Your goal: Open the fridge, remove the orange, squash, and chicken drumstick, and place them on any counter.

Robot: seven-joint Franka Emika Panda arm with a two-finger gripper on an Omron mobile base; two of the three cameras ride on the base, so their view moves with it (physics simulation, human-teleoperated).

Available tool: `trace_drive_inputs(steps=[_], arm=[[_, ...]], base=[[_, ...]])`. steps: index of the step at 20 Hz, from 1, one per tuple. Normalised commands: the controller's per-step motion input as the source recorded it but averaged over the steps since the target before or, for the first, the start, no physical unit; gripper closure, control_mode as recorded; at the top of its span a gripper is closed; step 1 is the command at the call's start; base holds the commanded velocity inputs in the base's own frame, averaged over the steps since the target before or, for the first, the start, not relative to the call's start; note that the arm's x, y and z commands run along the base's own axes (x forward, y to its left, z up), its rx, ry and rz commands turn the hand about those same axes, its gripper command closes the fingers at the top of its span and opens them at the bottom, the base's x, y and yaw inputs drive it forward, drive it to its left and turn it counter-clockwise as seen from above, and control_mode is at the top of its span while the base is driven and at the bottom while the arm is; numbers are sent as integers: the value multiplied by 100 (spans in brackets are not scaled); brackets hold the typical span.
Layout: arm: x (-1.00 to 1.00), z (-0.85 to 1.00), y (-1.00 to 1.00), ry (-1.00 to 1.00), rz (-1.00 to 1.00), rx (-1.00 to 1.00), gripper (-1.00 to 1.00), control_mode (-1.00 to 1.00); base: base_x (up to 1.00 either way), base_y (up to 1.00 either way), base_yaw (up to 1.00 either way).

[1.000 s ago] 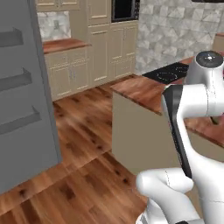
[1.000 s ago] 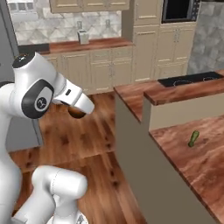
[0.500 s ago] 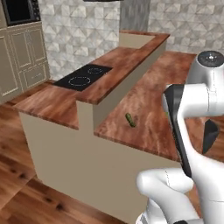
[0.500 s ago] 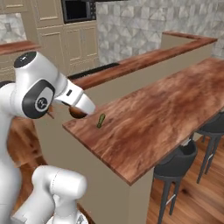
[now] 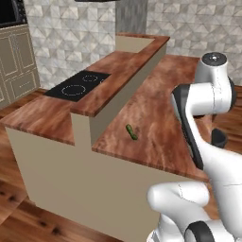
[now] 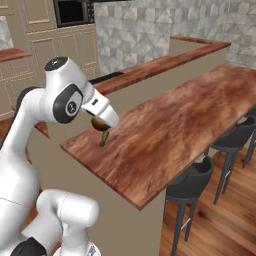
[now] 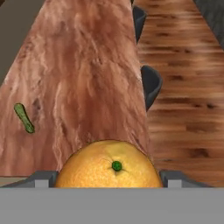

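Island worktop [image 5: 156,123] ahead of the robot, two levels: black cooktop [image 5: 78,84] on the far lower level, a raised wooden ledge between, then the long reddish-brown bar surface nearest the arm.

Orange [image 7: 108,168] sits between the gripper [image 7: 109,178] fingers in the hand view, stem end facing the camera. The fingers stand wide, one against each side of the fruit, so the gripper is clamped on the orange, not empty. In the right base view the hand hangs off the arm's end over the near corner of the worktop [image 6: 165,130], and the fruit itself is hard to make out there.

Squash [image 5: 131,132] lies flat on the bar surface, near the corner by the ledge, already delivered. Right base view puts the squash [image 6: 104,138] just beyond and below the hand. In the hand view the squash [image 7: 24,117] is ahead and to the left, long axis angled across the grain.

Key relation: bare wood lies straight ahead of the orange along the gripper's line, the squash off to one side, bar stools [image 6: 197,177] past the outer edge. My guess is the set-down wants to go forward and down onto that open strip, away from the edge, since a round fruit may roll.

Drumstick and fridge: cannot tell.
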Motion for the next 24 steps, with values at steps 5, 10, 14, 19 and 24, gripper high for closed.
trace_drive_inputs(steps=[5, 10, 14, 19, 24], arm=[[100, -90, 3, 19, 0, 11, 100, -100], [100, -100, -1, 14, 1, 14, 100, -100], [87, -92, -1, 0, 1, 9, 100, -100], [89, -81, 0, -10, 0, 1, 100, -100], [96, -56, 0, -11, 0, 0, 100, -100]], base=[[0, 0, 0], [0, 0, 0], [0, 0, 0], [0, 0, 0], [0, 0, 0]])
